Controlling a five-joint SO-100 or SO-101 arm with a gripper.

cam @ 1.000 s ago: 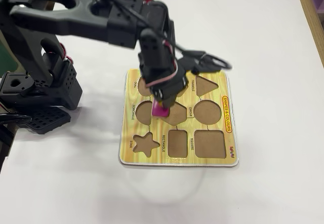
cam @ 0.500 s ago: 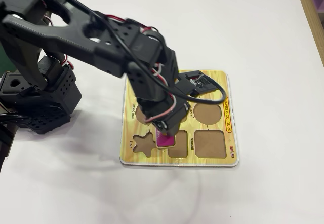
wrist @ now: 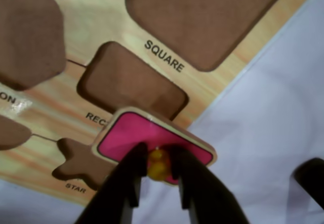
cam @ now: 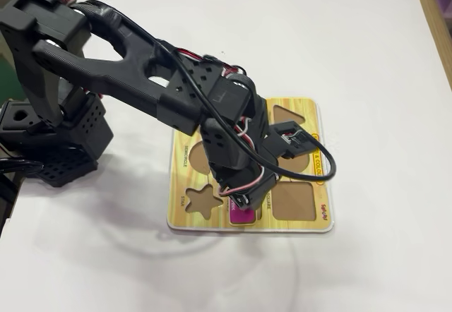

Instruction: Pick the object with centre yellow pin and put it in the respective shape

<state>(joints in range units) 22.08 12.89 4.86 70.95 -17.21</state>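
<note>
In the wrist view a pink rectangle piece with a yellow centre pin is held tilted just above the wooden shape board. It overlaps the lower corner of the rectangle recess. My gripper is shut on the yellow pin, a black finger on each side. In the fixed view the arm covers the board's middle. Only a pink edge of the piece shows below the gripper, near the board's front edge.
The board has empty recesses: a square, a star and others at the left. In the fixed view the star recess and square recess flank the piece. White tabletop surrounds the board; the arm's base stands left.
</note>
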